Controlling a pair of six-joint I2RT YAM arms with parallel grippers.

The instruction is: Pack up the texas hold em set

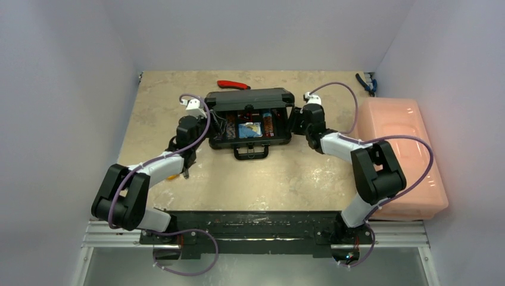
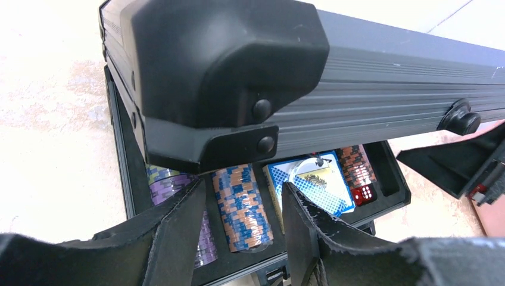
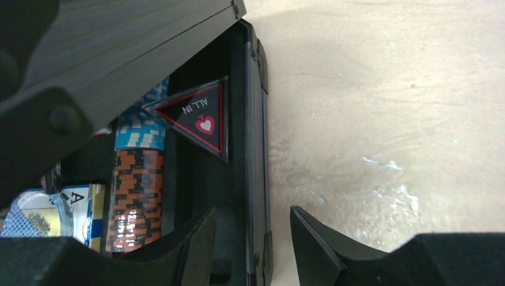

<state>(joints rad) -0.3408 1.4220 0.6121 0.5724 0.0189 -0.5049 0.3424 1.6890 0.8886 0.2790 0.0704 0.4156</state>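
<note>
Jaws of the left gripper (image 2: 244, 189) stand partly open and hold nothing, poised at the left end of the black hard-shell briefcase (image 1: 250, 98). The briefcase sits midway along the far edge of the desk (image 1: 286, 185), its handle (image 1: 250, 153) facing the near edge. Its ribbed lid (image 2: 387, 77) hangs partly open, slanting over the base. Inside, from the left, are a purple cylindrical chip stack (image 2: 172, 182), a blue-and-orange chip stack (image 2: 241, 211), a blue card deck (image 2: 309, 187), red dice (image 2: 363, 194), an orange-and-black chip stack (image 3: 134, 196) and a black triangular "ALL IN" marker (image 3: 202, 116) lying tilted, face up, just beside the right wall. The right gripper (image 3: 250, 217) is at the right end, jaws equally spread and empty, with the case's right wall between them. I judge the case stiff and, loaded with chips, heavy. The lid's smooth ribs may slip, so pressing down on the moulded corner caps (image 2: 226, 77) at both ends together looks safest. The tilted marker could foul the closing. A pink plastic bin (image 1: 399, 149) stands along the desk's right edge.
</note>
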